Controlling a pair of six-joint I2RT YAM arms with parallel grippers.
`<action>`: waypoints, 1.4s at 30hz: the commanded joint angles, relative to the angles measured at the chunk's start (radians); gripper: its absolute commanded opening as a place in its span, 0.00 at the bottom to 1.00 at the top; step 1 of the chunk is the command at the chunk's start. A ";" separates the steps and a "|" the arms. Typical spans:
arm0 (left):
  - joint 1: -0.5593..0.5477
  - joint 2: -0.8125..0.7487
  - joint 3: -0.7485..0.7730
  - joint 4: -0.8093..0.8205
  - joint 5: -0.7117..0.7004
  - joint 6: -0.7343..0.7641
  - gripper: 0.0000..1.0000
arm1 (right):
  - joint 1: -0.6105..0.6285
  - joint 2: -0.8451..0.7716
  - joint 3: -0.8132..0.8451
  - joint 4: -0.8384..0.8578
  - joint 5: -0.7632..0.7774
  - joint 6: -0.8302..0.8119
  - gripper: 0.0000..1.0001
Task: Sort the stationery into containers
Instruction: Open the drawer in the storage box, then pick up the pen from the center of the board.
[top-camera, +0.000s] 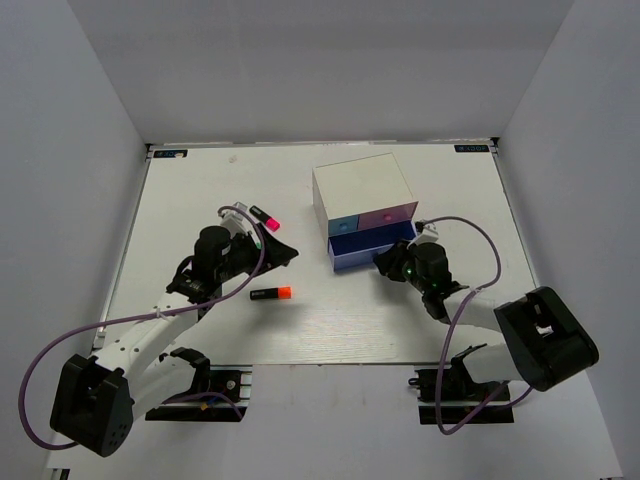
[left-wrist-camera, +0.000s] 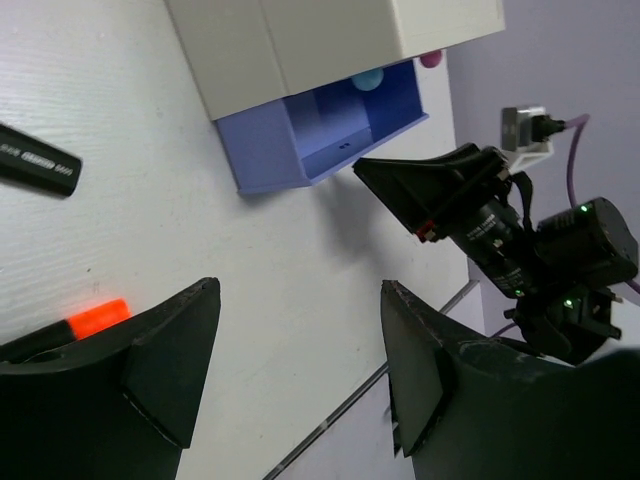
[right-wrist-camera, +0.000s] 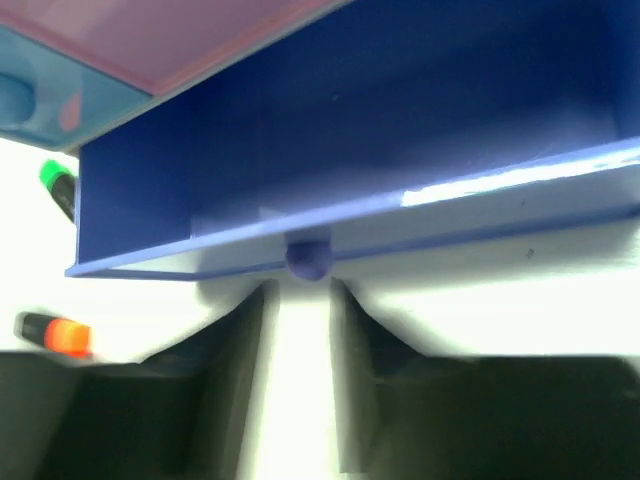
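Observation:
The white-topped box (top-camera: 362, 185) has a light-blue front (top-camera: 345, 226), a pink front (top-camera: 389, 217) and a blue-purple lower drawer (top-camera: 368, 252) pulled open. My right gripper (top-camera: 384, 263) is open, its fingertips (right-wrist-camera: 300, 292) just short of that drawer's knob (right-wrist-camera: 308, 257) and not on it. My left gripper (top-camera: 283, 251) is open and empty (left-wrist-camera: 300, 290) above the table. An orange-capped highlighter (top-camera: 271, 293) lies below it. A pink-capped highlighter (top-camera: 265, 217) lies above the left arm. A green cap (right-wrist-camera: 55, 178) shows past the drawer. The grey block and pink gadget are out of view.
The open drawer's visible inside (right-wrist-camera: 380, 120) shows nothing in it. A black highlighter body (left-wrist-camera: 35, 165) lies at the left of the left wrist view, its cap out of frame. Grey walls enclose the white table (top-camera: 200, 180) on three sides.

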 joint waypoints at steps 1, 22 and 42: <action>-0.004 -0.004 0.044 -0.075 -0.059 0.003 0.75 | 0.003 -0.028 -0.019 -0.001 -0.021 0.005 0.50; -0.015 0.171 0.335 -0.562 0.039 0.539 0.49 | -0.001 -0.433 0.056 -0.370 -0.677 -0.430 0.14; -0.228 0.478 0.404 -0.760 -0.145 1.110 0.74 | -0.070 -0.423 0.378 -0.737 -0.763 -0.926 0.76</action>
